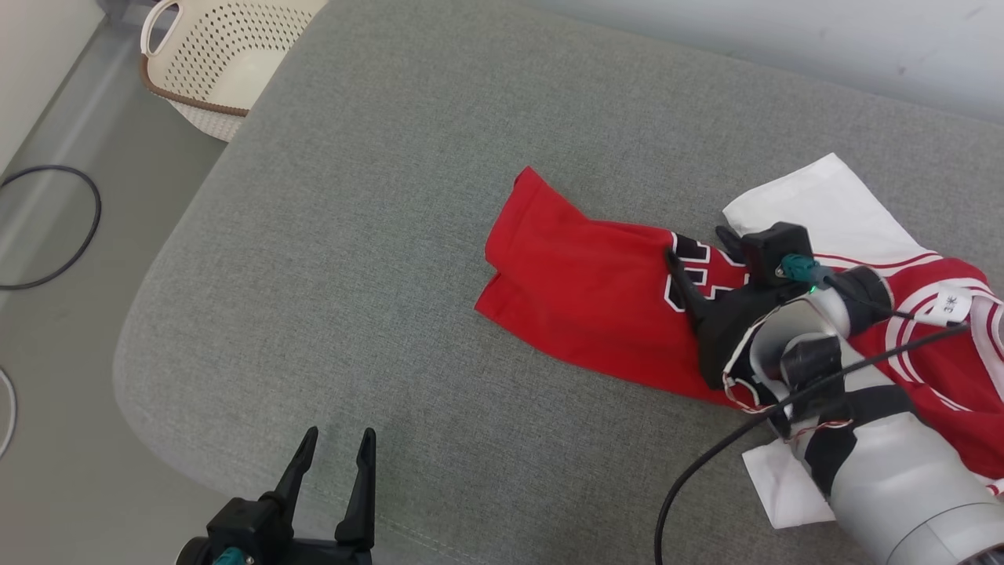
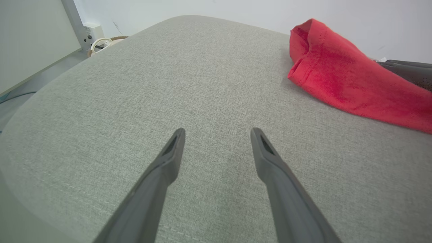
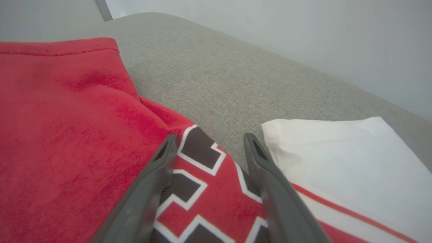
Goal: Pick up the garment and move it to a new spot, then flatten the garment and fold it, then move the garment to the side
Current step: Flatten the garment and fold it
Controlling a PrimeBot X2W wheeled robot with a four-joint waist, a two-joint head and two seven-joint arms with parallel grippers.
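Red jersey [image 1: 565, 275] sprawled on the right side of the grey cushion [image 1: 392, 235], and it's a long one: hem end reaching out toward the middle, striped shoulder end running off to the near right. Soft, fleecy-looking knit, bold black numerals edged in white, with a smooth white panel [image 1: 823, 204] tucked alongside, rumpled and half doubled over. The right hand [image 1: 696, 242] is right on top of it, fingers spread and straddling the numerals by the cloth's far edge, gripping nothing. From the wrist view I can't tell whether the tips touch the fabric. The left hand [image 1: 340, 435] hangs spread and empty over bare woven upholstery at the near edge, well apart from the hem. So the right arm is clearly nearer, and the pick looks like its job. A perforated laundry basket [image 1: 227, 47] sits on the floor beyond the far-left corner.
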